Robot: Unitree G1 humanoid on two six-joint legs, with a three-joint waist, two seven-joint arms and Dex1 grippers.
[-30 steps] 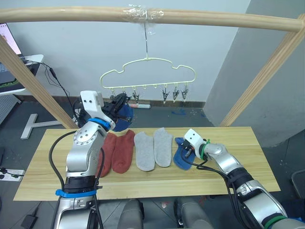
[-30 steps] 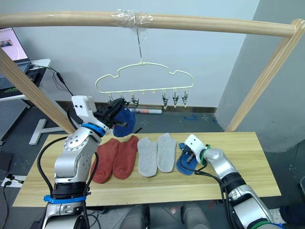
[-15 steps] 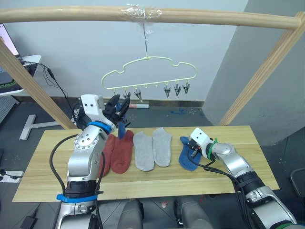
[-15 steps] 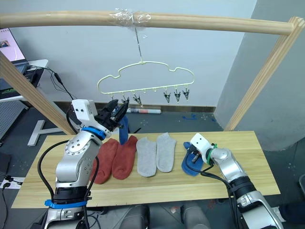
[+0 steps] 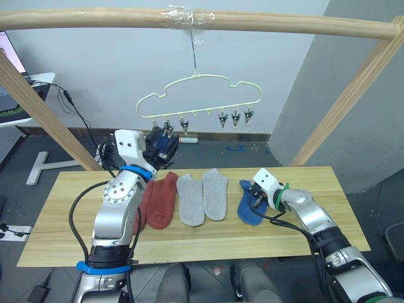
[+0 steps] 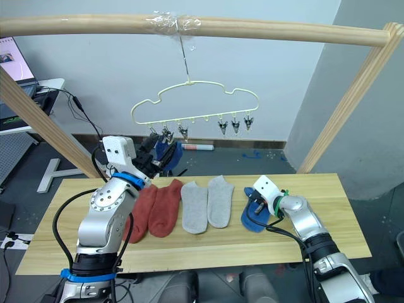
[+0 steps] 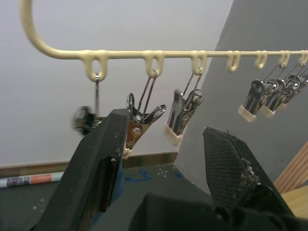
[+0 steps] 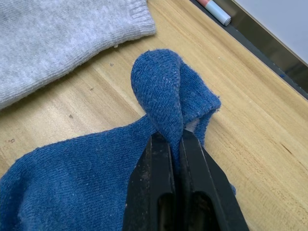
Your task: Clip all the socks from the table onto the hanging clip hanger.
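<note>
Clip hanger (image 5: 201, 96) hooked on a wooden pole (image 5: 189, 20), above and behind the table (image 5: 328, 218). Row of silver clips (image 5: 235, 117) along its lower wire.

Left gripper (image 7: 166, 159) raised just under the leftmost clips, fingers (image 7: 98, 159) partly open, one touching the second clip (image 7: 139, 122). Blue sock (image 6: 169, 153) bunched at that gripper, right below the left clips; whether clipped or merely resting against the finger, cannot tell.

Right gripper (image 8: 174, 166) low on the table, fingers pressed together, pinching a raised fold of the second blue sock (image 8: 96, 168), which otherwise lies flat on the wood.

Two red socks (image 5: 161, 199) and two grey socks (image 5: 202, 197) side by side on the table, between the arms.
</note>
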